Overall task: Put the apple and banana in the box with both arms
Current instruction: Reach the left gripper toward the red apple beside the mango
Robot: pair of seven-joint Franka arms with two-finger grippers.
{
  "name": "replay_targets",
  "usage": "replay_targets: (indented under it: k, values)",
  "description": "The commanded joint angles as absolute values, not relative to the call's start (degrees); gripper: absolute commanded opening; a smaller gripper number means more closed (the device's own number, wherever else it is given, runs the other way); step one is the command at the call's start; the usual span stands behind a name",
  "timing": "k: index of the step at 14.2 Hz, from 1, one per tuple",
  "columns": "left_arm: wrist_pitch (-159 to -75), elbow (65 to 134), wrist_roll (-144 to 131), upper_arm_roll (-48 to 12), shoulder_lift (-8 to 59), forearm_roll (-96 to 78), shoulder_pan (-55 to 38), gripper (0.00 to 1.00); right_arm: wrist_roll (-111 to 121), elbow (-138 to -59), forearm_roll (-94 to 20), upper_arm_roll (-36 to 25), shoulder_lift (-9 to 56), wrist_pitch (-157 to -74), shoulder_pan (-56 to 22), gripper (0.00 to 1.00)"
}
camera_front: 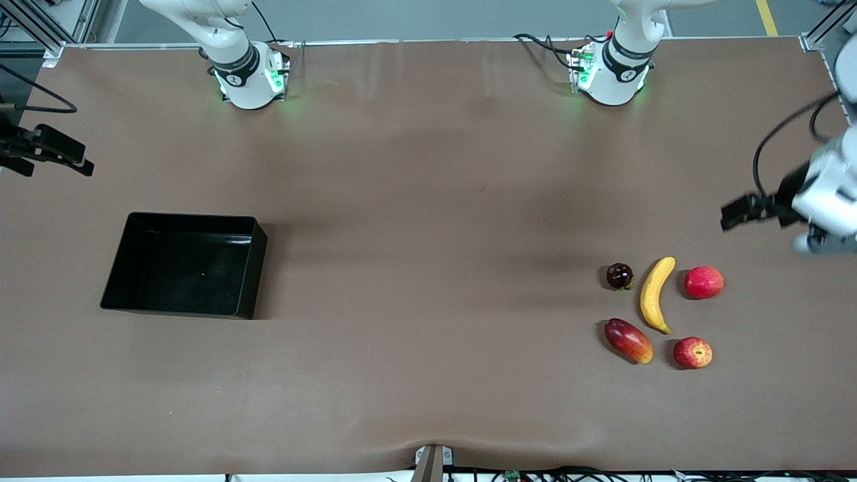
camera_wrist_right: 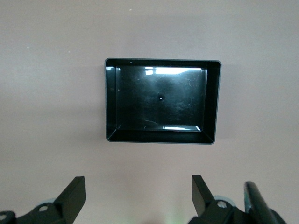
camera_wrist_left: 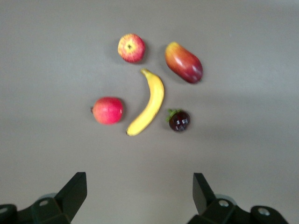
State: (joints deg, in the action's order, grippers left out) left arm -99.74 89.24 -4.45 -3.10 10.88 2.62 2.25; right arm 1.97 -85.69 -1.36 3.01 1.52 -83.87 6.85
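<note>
Item 1. The apple: streaked red and yellow, nearest the front camera of the fruit cluster at the left arm's end of the brown surface. It sits apart from its neighbours, with bare surface all round it.

Item 2. Oval red-and-yellow fruit: beside the apple, toward the right arm's end. Not wanted.

Item 3. The banana: curved, lying just farther from the camera than the apple, one tip close to the oval fruit. A smooth pink-red fruit and a small dark round fruit flank it.

Item 4. The box: black, empty, open side up, at the right arm's end, well apart from all the fruit.

Item 5. Left end effector: fingers spread wide, holding nothing, up in the air over the table edge at the fruit end.

Item 6. Right end effector: likewise wide open and empty, hanging over the surface near the box; this arm is moving.

Handling note, as I judge it: nothing is grasped yet. The left arm should centre over one target before descending. The apple is the easier first pick; for the banana, close across its narrow middle, keeping fingers off the flanking fruits.
</note>
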Motion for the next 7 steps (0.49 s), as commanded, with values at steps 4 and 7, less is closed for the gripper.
replay_targets:
  k: [4,7]
  values:
    - [-111.8,87.0,-3.3,-3.3,23.5,4.8,3.7,1.0,3.0,-84.3,-0.8,3.3,8.8,-86.7,11.8,1.0]
    - [-120.7,86.7,-3.3,-3.3,30.8,10.4,5.2,1.0,2.9,-84.8,-0.9,3.3,12.2,-93.5,13.0,1.0]
